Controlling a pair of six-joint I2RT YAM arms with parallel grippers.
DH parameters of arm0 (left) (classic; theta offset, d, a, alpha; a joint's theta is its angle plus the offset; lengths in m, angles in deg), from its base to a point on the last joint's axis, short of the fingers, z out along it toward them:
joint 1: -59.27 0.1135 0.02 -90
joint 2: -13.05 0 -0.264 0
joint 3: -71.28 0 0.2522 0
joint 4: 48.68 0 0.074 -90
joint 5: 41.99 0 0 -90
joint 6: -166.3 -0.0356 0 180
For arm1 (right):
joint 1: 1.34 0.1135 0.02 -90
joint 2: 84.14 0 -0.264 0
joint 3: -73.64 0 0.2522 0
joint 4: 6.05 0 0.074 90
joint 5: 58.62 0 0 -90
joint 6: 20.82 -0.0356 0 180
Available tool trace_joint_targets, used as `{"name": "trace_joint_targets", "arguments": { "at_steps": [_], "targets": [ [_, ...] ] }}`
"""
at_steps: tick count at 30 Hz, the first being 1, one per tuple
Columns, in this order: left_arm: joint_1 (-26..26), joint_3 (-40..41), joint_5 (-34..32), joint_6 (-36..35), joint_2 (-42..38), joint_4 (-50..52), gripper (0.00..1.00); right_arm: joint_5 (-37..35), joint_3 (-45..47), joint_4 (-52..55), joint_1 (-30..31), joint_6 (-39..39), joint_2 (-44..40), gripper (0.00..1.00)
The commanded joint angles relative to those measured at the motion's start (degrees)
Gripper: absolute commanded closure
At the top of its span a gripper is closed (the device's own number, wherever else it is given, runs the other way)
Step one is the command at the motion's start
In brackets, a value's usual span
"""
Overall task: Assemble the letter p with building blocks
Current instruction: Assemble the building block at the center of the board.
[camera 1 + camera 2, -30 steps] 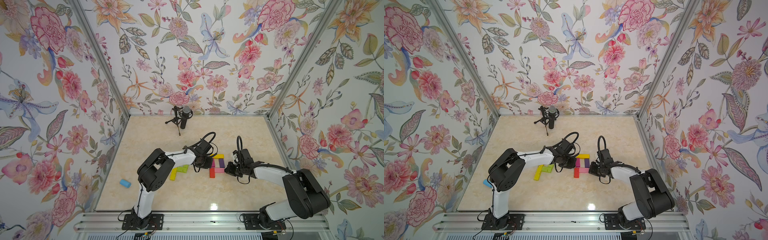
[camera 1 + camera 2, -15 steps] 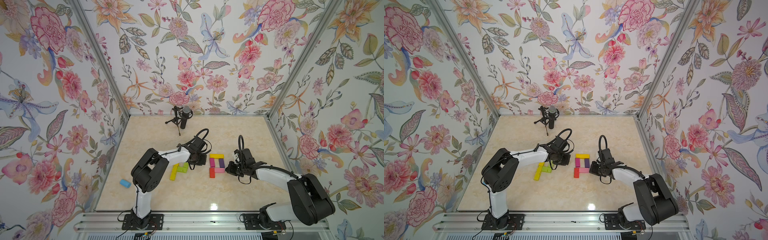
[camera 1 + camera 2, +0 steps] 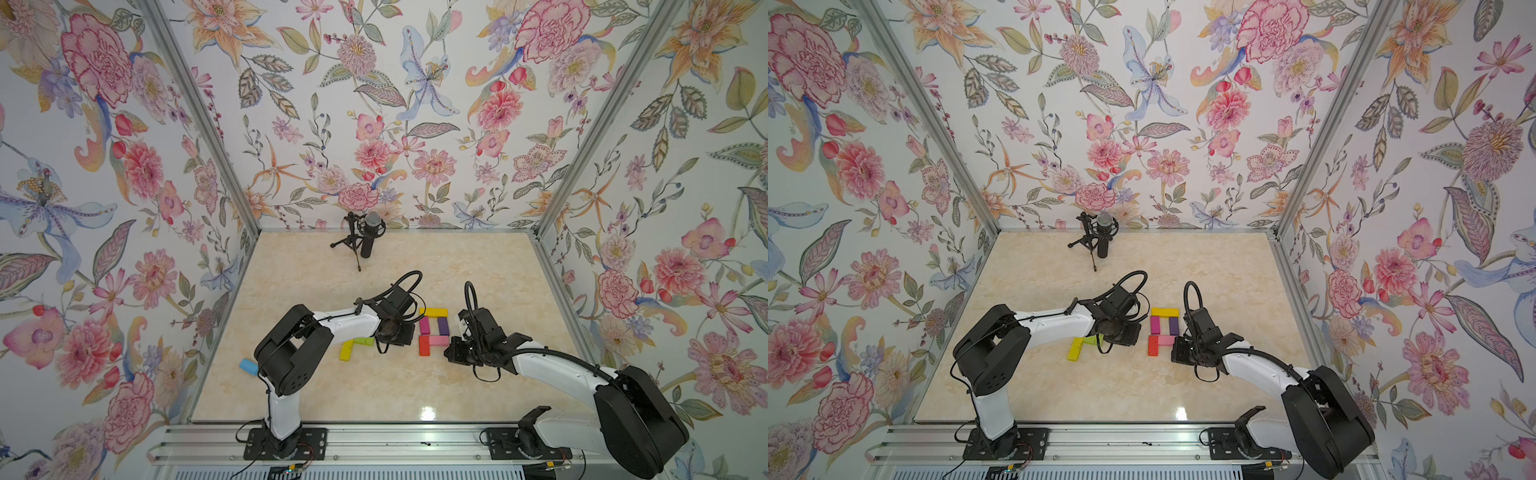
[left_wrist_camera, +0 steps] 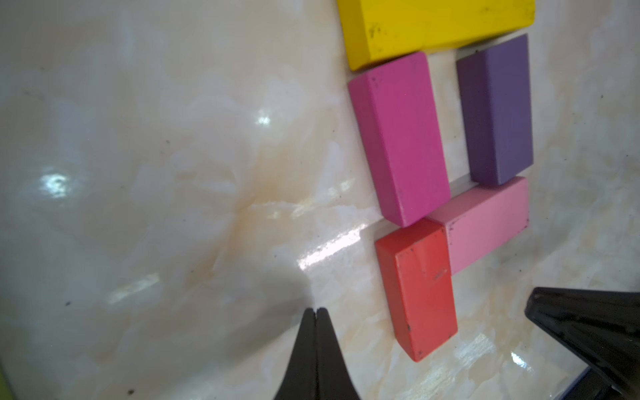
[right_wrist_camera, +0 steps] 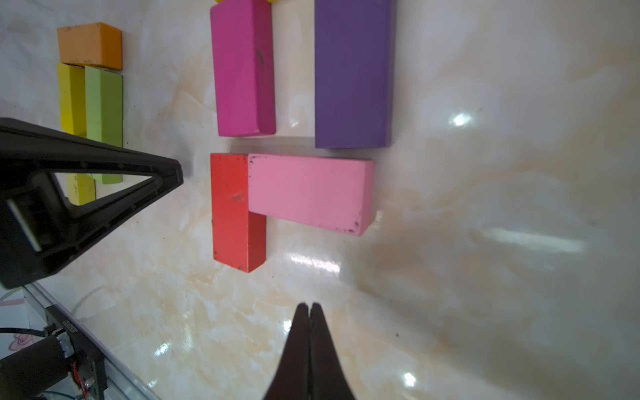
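Observation:
Five building blocks lie flat together mid-table, seen in both top views: a yellow bar [image 3: 433,312] at the far end, a magenta bar [image 3: 424,325] and a purple bar [image 3: 442,326] side by side below it, then a pink bar [image 3: 439,340] crosswise and a red bar [image 3: 424,345] at the near left. My left gripper [image 4: 315,310] is shut and empty, its tip just left of the red bar [image 5: 235,211]. My right gripper [image 5: 309,304] is shut and empty, near the pink bar's right end [image 4: 485,225], touching nothing.
Loose blocks lie left of the group under the left arm: a yellow-green bar [image 3: 346,351], a lime green one [image 3: 364,341] and an orange one [image 5: 90,45]. A blue piece [image 3: 248,367] sits by the left wall. A microphone on a tripod [image 3: 368,235] stands at the back.
The left gripper drew back off the blocks to the left, then came forward beside the red bar. The right gripper shifted slightly toward the front. The five blocks kept their places.

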Motion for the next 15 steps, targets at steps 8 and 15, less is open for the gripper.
{"name": "trace_joint_targets", "arguments": {
  "at_steps": [8,15],
  "targets": [
    [-2.19,0.68,2.28,2.0,-0.9,-2.55,1.0,-2.38,-2.08,-2.63,2.65,-3.55,4.23,1.0],
    [-2.55,0.78,3.22,2.53,-0.58,-3.24,1.0,-1.31,-2.39,-4.38,2.98,-3.64,6.71,1.0]
  ]
}}
